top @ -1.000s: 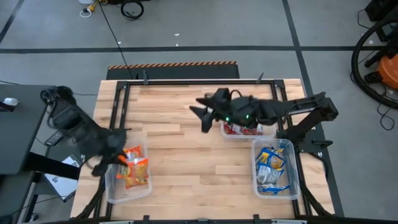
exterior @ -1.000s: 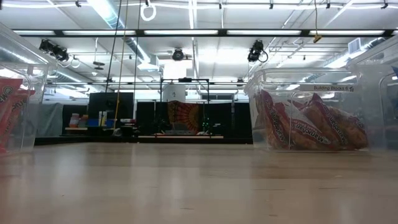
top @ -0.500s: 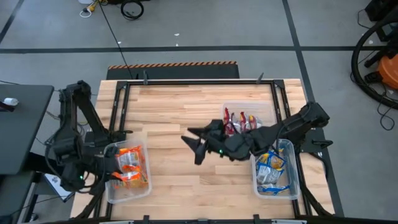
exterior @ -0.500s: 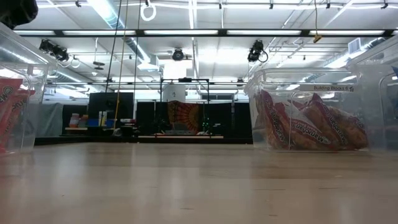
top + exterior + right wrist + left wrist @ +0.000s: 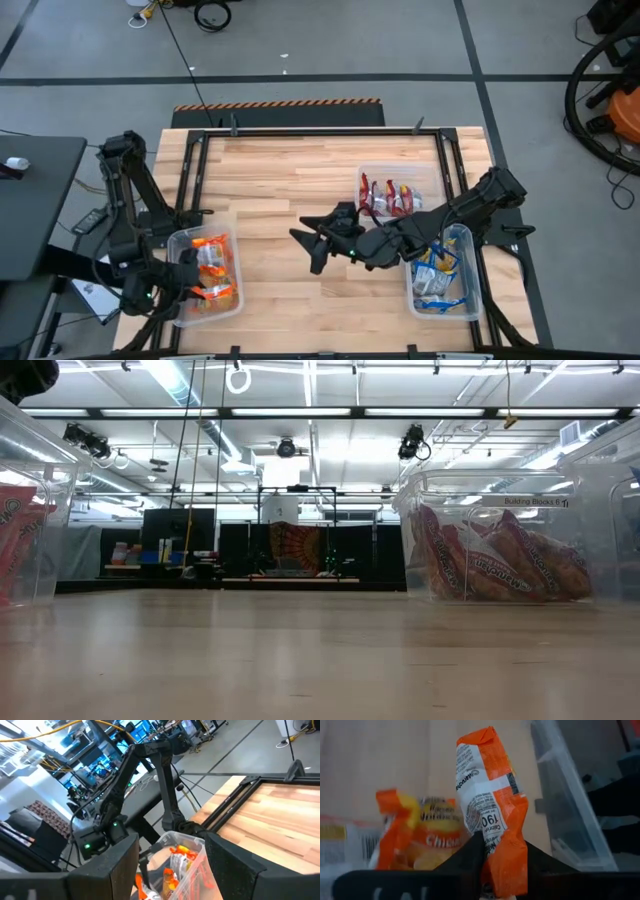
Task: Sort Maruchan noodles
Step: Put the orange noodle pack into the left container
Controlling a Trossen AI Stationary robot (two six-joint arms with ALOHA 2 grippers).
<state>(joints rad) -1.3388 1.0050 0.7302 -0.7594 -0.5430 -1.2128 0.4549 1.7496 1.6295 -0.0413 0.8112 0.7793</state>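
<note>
The Maruchan noodles lie sorted in three clear bins: orange packets in the left bin, red ones in the far right bin, blue-and-yellow ones in the near right bin. My left gripper is over the left bin's left side, shut on one orange packet. My right gripper hovers open and empty above the middle of the table; its wrist view looks toward the left bin. The low view shows the red packets leaning against their bin's wall. My left gripper pinches the orange packet by one end between its two fingers. The rest of the packet sticks out beyond the fingertips, over the other orange packets in the bin. Whether it touches them, I cannot tell.
The wooden table has a black frame around it. The three bins stand near the left and right edges, with bare wood between them under my right arm. A dark desk stands left of the table.
My right gripper has moved from beside the far right bin of red packets toward the near edge, out over the middle of the table, staying open. My left arm has swung, and its gripper has moved toward the near edge over the left bin.
</note>
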